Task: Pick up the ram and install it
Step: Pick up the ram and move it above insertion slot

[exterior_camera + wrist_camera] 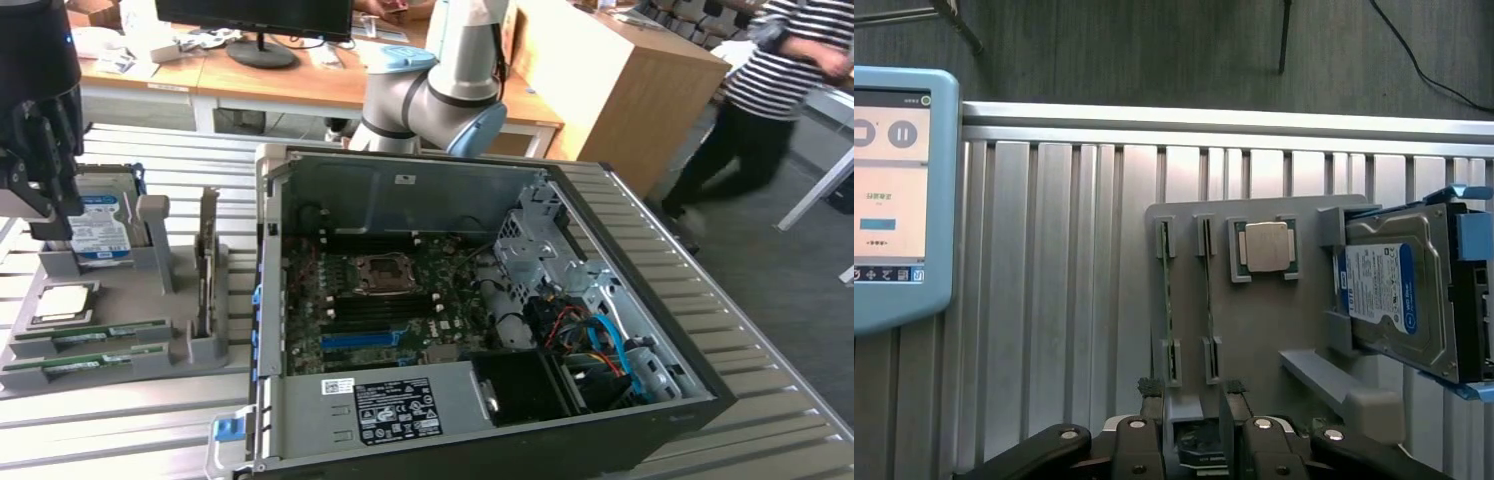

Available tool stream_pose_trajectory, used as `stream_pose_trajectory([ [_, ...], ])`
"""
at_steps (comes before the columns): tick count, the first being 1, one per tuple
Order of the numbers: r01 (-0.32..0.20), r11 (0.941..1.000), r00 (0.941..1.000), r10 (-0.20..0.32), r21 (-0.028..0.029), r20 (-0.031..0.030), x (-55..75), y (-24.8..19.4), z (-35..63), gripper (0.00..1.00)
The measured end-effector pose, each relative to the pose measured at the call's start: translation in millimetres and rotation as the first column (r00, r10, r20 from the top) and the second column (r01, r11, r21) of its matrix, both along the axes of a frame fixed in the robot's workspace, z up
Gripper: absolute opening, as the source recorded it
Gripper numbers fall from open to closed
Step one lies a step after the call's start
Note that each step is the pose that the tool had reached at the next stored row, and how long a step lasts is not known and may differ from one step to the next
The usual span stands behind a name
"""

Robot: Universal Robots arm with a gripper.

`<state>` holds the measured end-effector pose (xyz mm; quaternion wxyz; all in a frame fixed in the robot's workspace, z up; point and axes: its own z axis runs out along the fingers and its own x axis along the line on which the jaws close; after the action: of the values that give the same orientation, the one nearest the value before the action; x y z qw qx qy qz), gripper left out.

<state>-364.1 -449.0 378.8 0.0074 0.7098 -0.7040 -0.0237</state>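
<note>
Released and empty, the end effector hung over the grey tray on the desk. Two ram sticks stood on edge in neighbouring slots beneath it; a skewed descent would likely clip the second stick or a slot wall

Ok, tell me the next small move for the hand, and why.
Probably shift the open hand slightly sideways until it centres over one long green ram stick. Both sticks stand on edge in the slots of the grey holder tray. The hand holds nothing, and it seems lined up between the two sticks rather than over either, so closing there would likely miss a clean grip.
</note>
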Motion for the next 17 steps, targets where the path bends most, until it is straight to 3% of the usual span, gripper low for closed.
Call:
stream_pose_trajectory([
  [17,0.000,1.0000,1.0000,0.000,-0.0001,0.0000,-6.3,-1.7,-1.9,0.36],
])
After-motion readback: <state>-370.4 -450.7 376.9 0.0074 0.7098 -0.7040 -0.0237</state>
